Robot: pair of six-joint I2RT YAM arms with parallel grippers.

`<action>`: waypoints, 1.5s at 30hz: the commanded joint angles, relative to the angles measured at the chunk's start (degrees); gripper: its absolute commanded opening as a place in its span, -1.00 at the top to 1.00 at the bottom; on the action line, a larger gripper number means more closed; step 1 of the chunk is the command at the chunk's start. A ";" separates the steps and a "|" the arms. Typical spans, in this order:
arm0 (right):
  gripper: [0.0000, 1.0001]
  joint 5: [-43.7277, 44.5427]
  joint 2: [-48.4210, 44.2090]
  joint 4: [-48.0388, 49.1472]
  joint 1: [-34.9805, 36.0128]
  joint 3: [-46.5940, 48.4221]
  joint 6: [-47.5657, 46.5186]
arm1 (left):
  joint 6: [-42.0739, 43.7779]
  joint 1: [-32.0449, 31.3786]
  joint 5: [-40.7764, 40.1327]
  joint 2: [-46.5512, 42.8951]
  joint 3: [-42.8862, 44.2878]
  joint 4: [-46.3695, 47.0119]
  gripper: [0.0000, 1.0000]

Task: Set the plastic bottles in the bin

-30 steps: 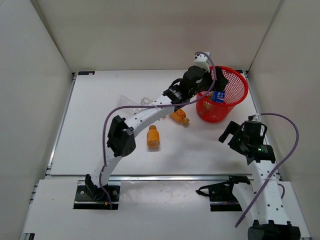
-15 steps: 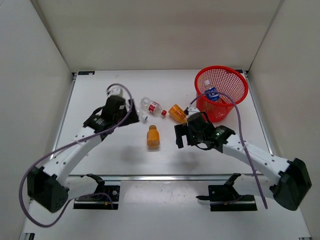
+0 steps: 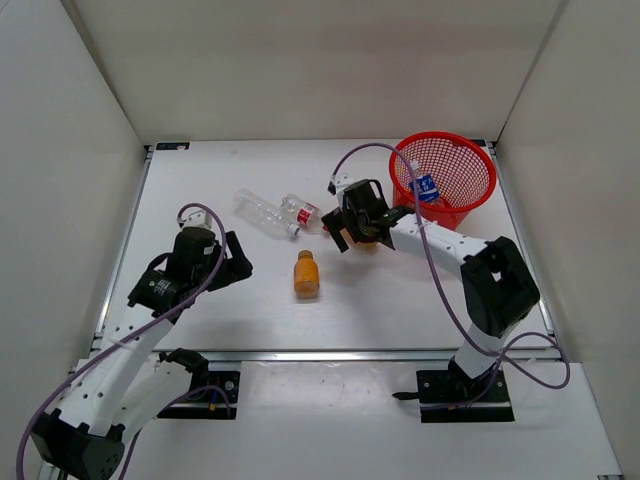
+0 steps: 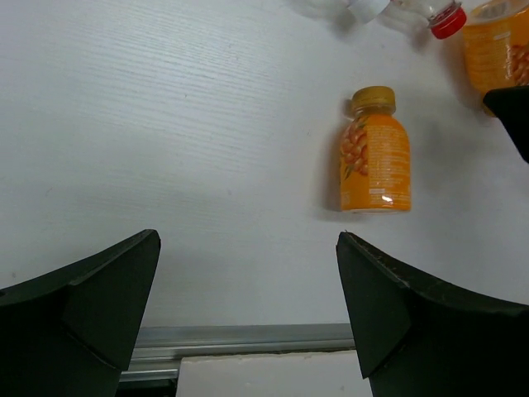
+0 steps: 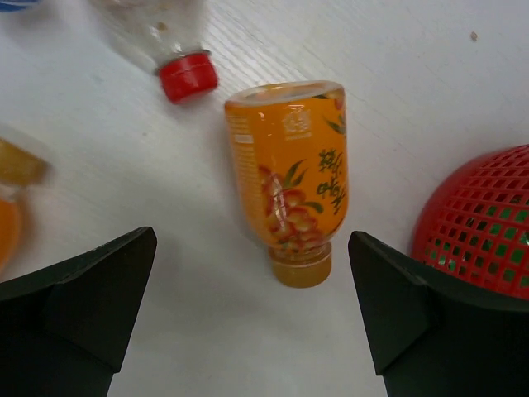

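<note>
The orange bottle [image 5: 288, 178] carries printed characters on its label, too blurred to read.

Bare table [image 5: 165, 215] flanks orange bottle [image 5: 287, 178]; bin [image 5: 479, 223] near cap, red-capped bottle [image 5: 178, 58] near base.

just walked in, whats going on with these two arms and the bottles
Two robot arms are clearing plastic bottles into the red mesh bin. One blue-labelled bottle is already inside. The right gripper hangs open right over an orange bottle lying on its side beside the bin, not gripping it yet. The left gripper is open and empty, facing a second orange bottle on the table. A clear bottle and a red-capped bottle lie there too.
</note>
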 commanded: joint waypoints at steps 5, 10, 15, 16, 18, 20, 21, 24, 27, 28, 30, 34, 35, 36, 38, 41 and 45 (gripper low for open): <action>-0.99 0.22 6.53 3.31 -3.42 3.69 -10.24 | 0.61 1.14 2.95 -1.11 -2.79 3.82 -0.97; -0.98 2.51 10.84 6.20 -3.51 5.36 -13.59 | 2.36 0.96 1.64 1.52 -2.54 5.49 -0.97; -0.71 1.28 15.41 5.95 -4.30 8.17 -12.98 | 3.95 1.32 1.19 4.34 -0.07 5.85 -0.97; -0.57 1.37 15.60 5.42 -4.82 9.48 -12.11 | 4.12 1.23 1.02 4.78 0.28 6.11 -0.98; -0.29 0.06 16.22 4.01 -4.39 10.37 -11.05 | 4.30 1.14 1.63 5.22 0.37 6.28 -0.98; -0.13 0.75 15.43 2.60 -3.86 10.38 -9.91 | 4.30 1.06 1.37 5.57 0.37 6.99 -0.98; 0.01 2.58 14.12 2.17 -3.51 10.03 -9.64 | 4.39 1.31 1.46 5.66 0.28 7.08 -0.98; 0.18 4.44 9.82 -0.02 -2.55 8.62 -8.24 | 4.92 1.32 2.16 6.89 0.46 7.95 -0.97; 0.28 3.23 3.68 -2.75 -1.49 7.48 -5.34 | 5.79 0.79 3.65 8.03 0.37 8.92 -0.95; 0.29 2.00 2.34 -3.63 -1.32 7.04 -4.72 | 5.71 0.53 3.74 8.73 0.37 9.62 -0.98; 0.30 -0.38 -3.18 -4.07 -0.53 6.86 -2.88 | 6.15 0.00 5.41 9.96 0.90 10.24 -0.98; 0.24 0.05 -12.41 -3.20 -0.34 8.00 -1.29 | 6.94 -2.45 6.82 14.97 2.30 12.43 -0.97; 0.23 0.31 -13.39 -2.94 -0.43 8.61 -1.55 | 7.37 -3.16 6.73 16.37 2.91 12.61 -0.97; 0.23 0.66 -15.14 -2.50 -1.91 8.70 -1.29 | 7.38 -4.30 6.56 18.38 3.70 13.22 -0.98; 0.21 1.54 -17.09 -2.15 -6.12 10.01 -1.46 | 8.07 -5.27 7.95 20.85 4.24 14.80 -0.97; 0.22 2.77 -17.80 -2.41 -13.41 12.04 -2.86 | 7.73 -6.94 9.54 25.24 6.43 18.92 -0.97; 0.15 -0.56 -16.31 -1.35 -22.92 13.71 -2.35 | 6.93 -8.17 13.59 31.65 7.93 23.07 -0.97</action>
